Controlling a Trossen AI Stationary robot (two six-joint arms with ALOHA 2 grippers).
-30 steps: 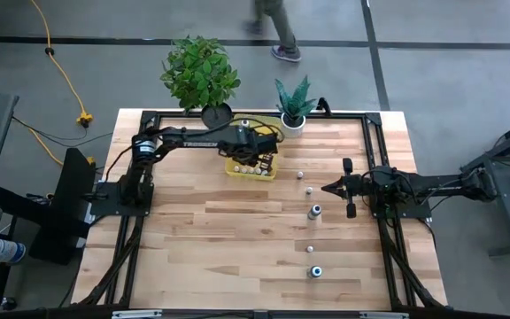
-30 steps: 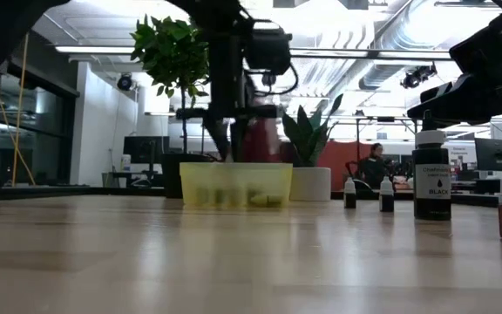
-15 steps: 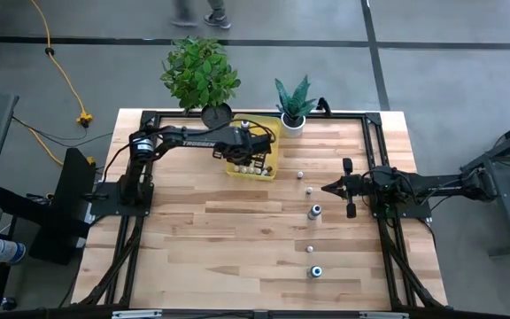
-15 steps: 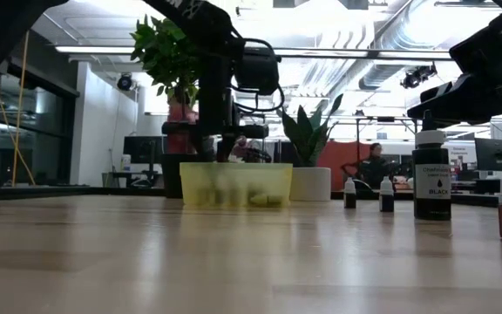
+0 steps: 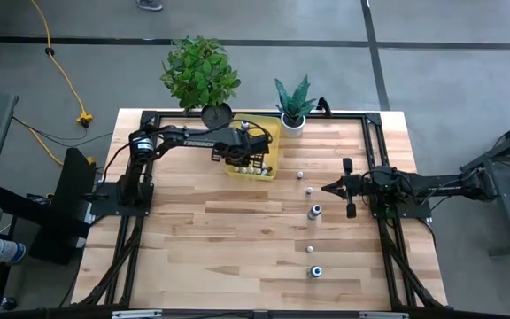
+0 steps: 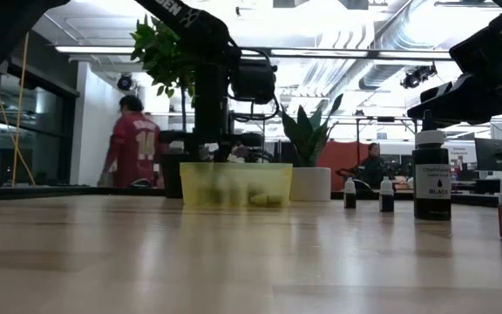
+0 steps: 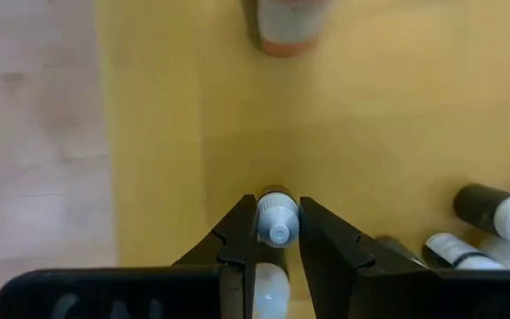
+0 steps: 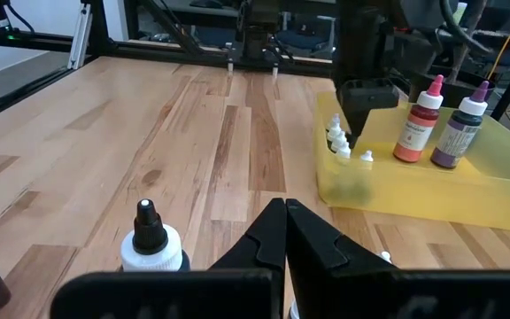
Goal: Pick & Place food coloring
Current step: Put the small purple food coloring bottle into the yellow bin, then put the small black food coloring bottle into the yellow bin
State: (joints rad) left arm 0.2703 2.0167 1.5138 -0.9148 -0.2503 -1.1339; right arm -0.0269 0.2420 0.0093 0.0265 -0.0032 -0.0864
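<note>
My left gripper pinched one small white-capped food coloring bottle over the yellow bin, which held two taller bottles and perhaps five tiny ones. Five bottles stood loose on the table; one big label read "BLACK". My right gripper hovered with fingers together, holding nothing.

table: pale planked wood, smooth | bin: translucent yellow plastic

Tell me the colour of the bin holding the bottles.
Translucent yellow bin, best seen in the right wrist view.
</note>
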